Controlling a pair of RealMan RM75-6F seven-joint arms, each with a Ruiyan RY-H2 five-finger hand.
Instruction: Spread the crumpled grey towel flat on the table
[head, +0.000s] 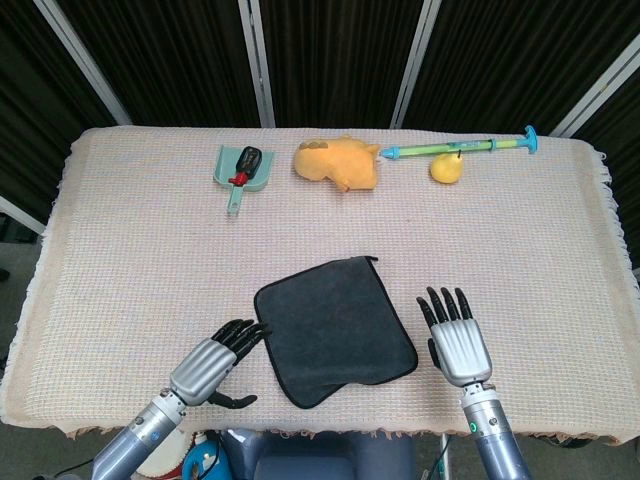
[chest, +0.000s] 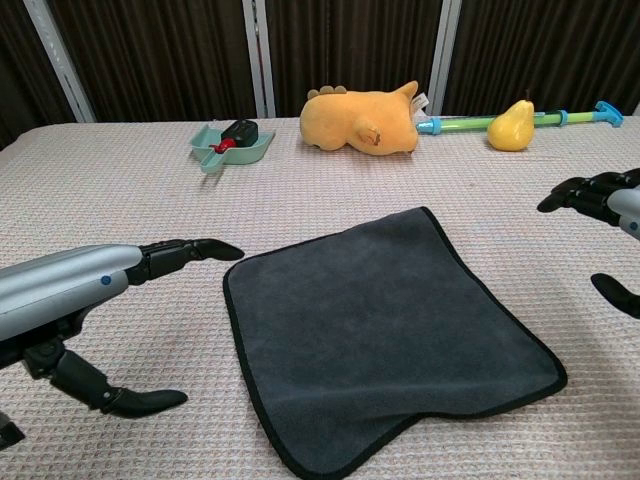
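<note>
The grey towel lies spread out as a dark square with a black hem near the table's front edge; in the chest view the towel shows a small fold at its near edge. My left hand hovers just left of the towel's near-left corner, fingers extended and apart, holding nothing; the chest view shows the left hand clear of the cloth. My right hand is open, palm down, to the right of the towel. Only the fingers, thumb and part of the back of the right hand show at the chest view's right edge.
Along the far side of the table lie a teal dustpan with a small black and red tool, an orange plush toy, a yellow pear and a teal-green syringe-like toy. A woven beige cloth covers the table.
</note>
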